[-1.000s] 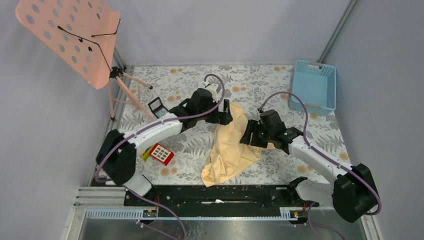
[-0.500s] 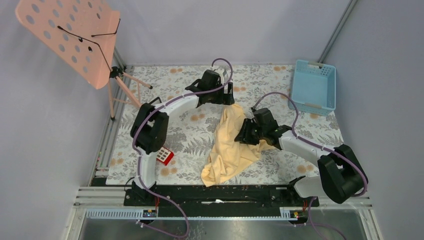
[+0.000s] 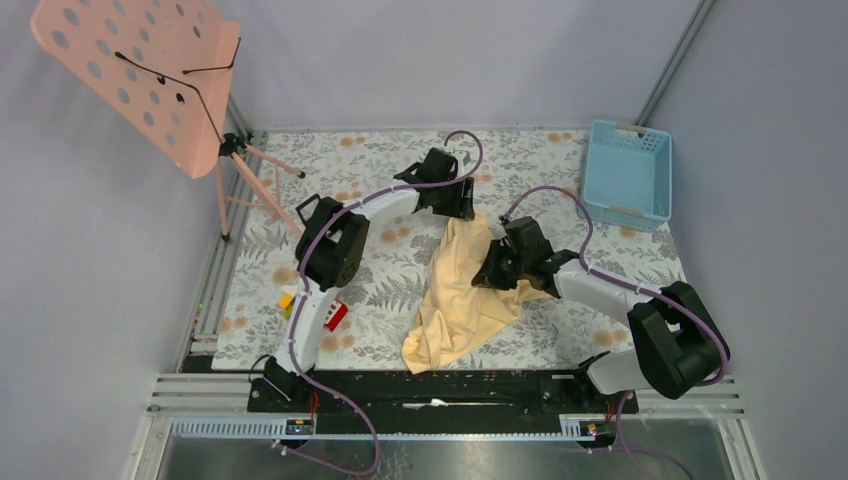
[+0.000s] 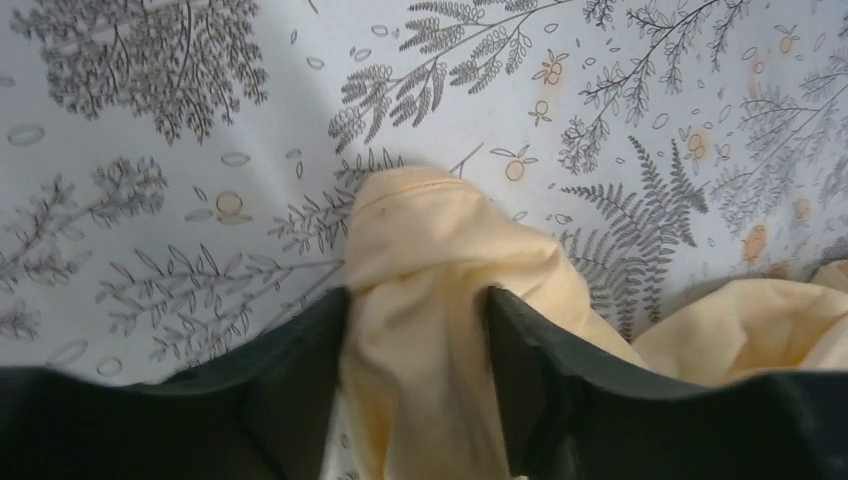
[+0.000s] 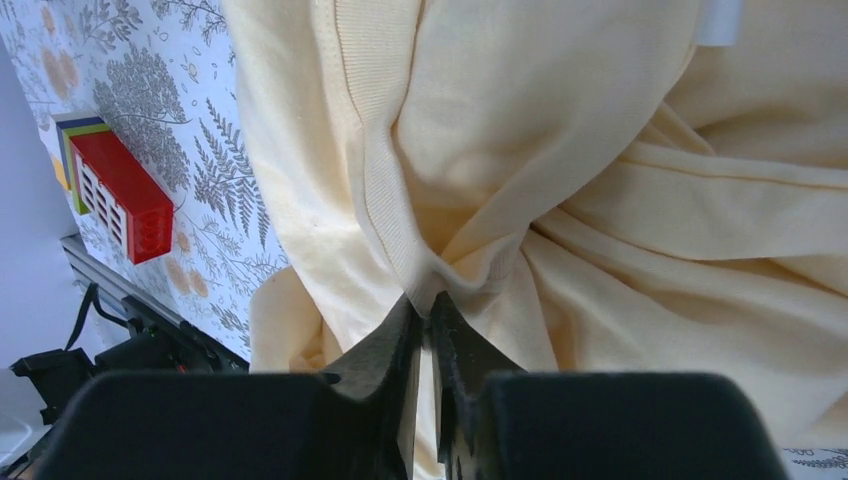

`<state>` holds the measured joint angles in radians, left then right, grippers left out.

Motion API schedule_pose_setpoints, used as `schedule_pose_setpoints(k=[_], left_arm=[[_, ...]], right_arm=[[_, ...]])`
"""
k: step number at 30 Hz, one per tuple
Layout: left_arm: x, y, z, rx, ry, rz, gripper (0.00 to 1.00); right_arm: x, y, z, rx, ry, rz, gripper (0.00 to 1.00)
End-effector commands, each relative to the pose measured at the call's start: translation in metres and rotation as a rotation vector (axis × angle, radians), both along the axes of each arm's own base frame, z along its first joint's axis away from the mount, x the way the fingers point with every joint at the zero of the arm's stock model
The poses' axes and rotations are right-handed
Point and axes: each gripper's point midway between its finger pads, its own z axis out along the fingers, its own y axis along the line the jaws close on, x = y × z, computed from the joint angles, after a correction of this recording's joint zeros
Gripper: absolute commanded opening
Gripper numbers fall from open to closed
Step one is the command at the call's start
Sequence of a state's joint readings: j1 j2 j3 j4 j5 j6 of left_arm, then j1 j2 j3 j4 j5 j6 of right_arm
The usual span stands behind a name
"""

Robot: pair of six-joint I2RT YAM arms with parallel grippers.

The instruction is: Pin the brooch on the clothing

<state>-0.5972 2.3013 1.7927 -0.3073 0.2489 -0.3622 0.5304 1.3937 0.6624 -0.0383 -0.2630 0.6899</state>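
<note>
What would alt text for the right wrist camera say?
The right gripper pinches a fold of a pale yellow T-shirt that fills most of the view. At the left, a red block toy lies on a fern-patterned table cover.

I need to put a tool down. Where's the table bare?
Bare: far left, between music stand legs and left arm; near right, between T-shirt and right arm. Crowded: the middle, where both arms meet the T-shirt, and around the red toy.
</note>
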Motion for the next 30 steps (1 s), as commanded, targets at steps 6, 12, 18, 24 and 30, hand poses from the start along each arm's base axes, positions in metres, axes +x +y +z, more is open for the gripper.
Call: schedule_pose_setpoints(k=[6,12,18,24,30], left_arm=[[0.006,-0.022,0.038,-0.129,-0.105,-0.083,0.00],[-0.009,0.020,0.176,-0.228,-0.421,0.050,0.00],[-0.060,0.092,0.317,-0.352,-0.730,0.221,0.00],[-0.137,0.139,0.442,-0.492,-0.975,0.188,0.00],[-0.222,0.162,0.526,-0.563,-1.192,0.033,0.00]], right_arm=[[0.007,-0.013,0.023,-0.074,-0.099,0.005,0.00],[0.015,-0.073,0.099,-0.301,-0.329,-0.091,0.00],[0.016,-0.131,0.223,-0.459,-0.621,-0.215,0.00],[0.006,-0.168,0.367,-0.460,-0.962,-0.350,0.00],[-0.030,-0.166,0.486,-0.282,-1.267,-0.320,0.00]])
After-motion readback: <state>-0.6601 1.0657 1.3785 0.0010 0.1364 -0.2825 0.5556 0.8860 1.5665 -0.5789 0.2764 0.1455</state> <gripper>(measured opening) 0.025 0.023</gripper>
